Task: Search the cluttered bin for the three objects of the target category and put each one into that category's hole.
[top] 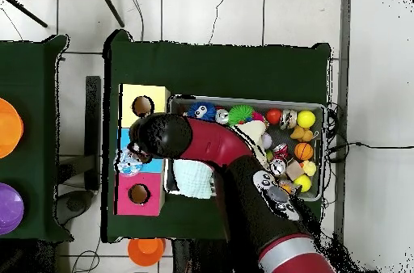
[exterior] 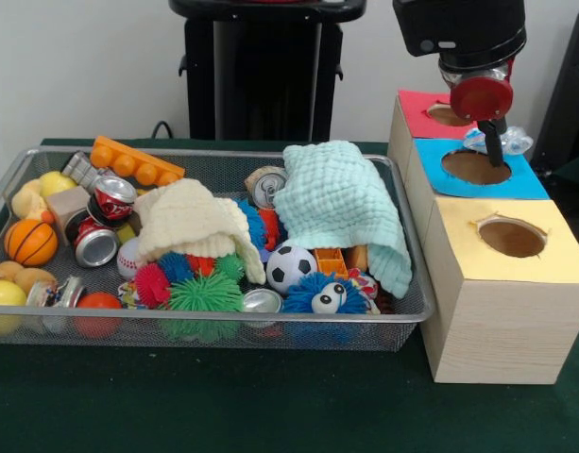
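The silver wire-mesh bin (exterior: 223, 156) holds toys, balls and metal cans; it also shows in the overhead view (top: 321, 110). No see-through bottle shows inside it. My gripper (exterior: 497, 153) hangs over the blue-surround hole (exterior: 475, 167) of the pale wooden box (exterior: 497, 321). It is shut on a wrinkly clear plastic bottle (exterior: 517, 141), which sticks out on both sides of the dark finger (exterior: 494, 143). In the overhead view the bottle (top: 129, 161) shows at the outer edge of the blue surround (top: 124, 136), and my arm (top: 218, 149) covers the hole.
A red-surround hole (exterior: 448, 114) lies behind the blue one and a yellow-surround hole (exterior: 512, 236) in front. A cream knitted cloth (exterior: 190, 222) and a mint cloth (exterior: 341, 203) cover part of the bin. Soda cans (exterior: 112, 198) lie among the toys.
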Motion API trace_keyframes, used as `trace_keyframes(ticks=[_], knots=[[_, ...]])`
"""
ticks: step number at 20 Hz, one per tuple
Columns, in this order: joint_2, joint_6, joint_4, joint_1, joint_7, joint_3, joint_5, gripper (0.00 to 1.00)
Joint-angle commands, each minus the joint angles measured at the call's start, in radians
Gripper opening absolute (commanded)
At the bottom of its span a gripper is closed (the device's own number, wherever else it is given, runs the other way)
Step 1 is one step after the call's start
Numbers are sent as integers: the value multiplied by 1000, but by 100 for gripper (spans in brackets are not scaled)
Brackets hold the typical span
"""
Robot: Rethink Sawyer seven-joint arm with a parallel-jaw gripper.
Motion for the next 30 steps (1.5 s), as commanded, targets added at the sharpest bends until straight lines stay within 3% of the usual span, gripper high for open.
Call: trace_keyframes(ticks=[1, 13, 17, 30], knots=[[44, 14, 69, -26, 172, 74, 6, 100], [30, 8, 97, -18, 201, 87, 7, 100], [44, 4, 65, 6, 207, 47, -25, 100], [69, 12, 53, 21, 212, 24, -36, 100]])
